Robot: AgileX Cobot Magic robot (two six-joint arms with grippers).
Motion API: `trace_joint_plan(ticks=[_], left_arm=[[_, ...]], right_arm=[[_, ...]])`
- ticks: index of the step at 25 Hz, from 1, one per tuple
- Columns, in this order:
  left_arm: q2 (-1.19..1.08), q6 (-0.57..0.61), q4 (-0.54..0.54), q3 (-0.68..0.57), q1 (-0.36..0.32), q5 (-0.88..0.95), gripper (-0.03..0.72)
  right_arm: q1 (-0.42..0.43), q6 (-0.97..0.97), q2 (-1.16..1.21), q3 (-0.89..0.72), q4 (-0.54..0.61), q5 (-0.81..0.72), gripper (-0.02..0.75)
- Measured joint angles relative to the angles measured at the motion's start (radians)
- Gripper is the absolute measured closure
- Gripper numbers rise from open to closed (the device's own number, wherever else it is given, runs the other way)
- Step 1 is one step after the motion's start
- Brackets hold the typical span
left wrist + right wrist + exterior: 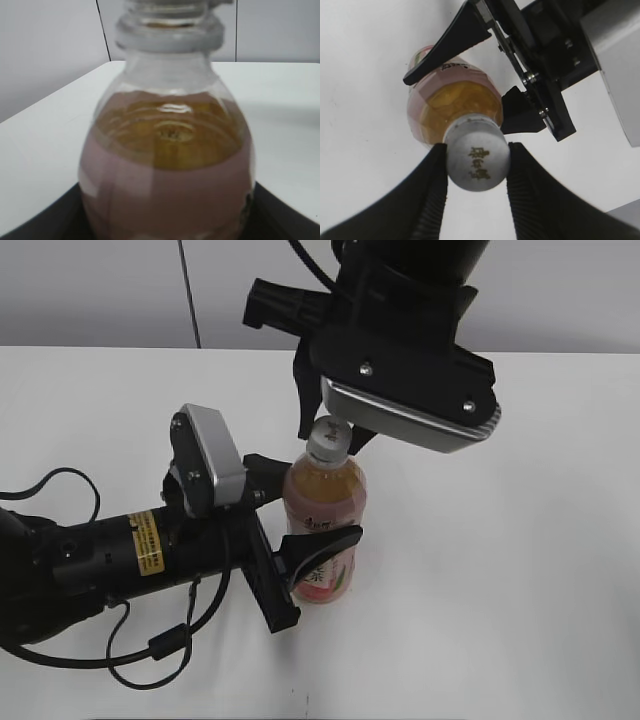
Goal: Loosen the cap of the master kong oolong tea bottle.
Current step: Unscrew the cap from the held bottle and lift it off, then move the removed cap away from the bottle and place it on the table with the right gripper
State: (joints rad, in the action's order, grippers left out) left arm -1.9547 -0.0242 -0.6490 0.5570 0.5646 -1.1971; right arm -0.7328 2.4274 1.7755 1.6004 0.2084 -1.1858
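The master kong oolong tea bottle (pixel 325 510) stands upright on the white table, amber tea above a pink label. My left gripper (pixel 300 545) is shut on its body from the left; the bottle (pixel 167 165) fills the left wrist view, with dark jaws at both lower corners. The white cap (pixel 327 440) with a dark logo sits on the neck. My right gripper (pixel 478 162) comes from above, and its two ribbed fingers press on the cap (pixel 478 159) from both sides. The bottle (pixel 452 107) shows below it.
The white table (pixel 520 590) stretches to the right and front. My left arm's black cables (pixel 150 650) lie on the table at the front left. A grey wall (pixel 100 290) stands behind the table's far edge.
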Motion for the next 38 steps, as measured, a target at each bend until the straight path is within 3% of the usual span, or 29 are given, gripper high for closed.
trace_joint_plan(ticks=[14,26,32,38], left_arm=[[0.0,-0.01,0.012,0.0,0.0,0.002,0.252],[0.0,-0.011,0.014,0.0,0.0,0.003,0.252],[0.0,-0.011,0.014,0.0,0.0,0.003,0.252],[0.0,-0.011,0.014,0.0,0.0,0.003,0.252]], right_arm=[[-0.001,-0.018,0.0,0.024,0.028,-0.024,0.458],[0.017,-0.346,0.0,0.071,-0.04,-0.027,0.458],[0.123,-0.61,0.0,0.071,-0.086,-0.027,0.458],[0.303,-0.852,0.011,0.071,-0.087,-0.027,0.458]])
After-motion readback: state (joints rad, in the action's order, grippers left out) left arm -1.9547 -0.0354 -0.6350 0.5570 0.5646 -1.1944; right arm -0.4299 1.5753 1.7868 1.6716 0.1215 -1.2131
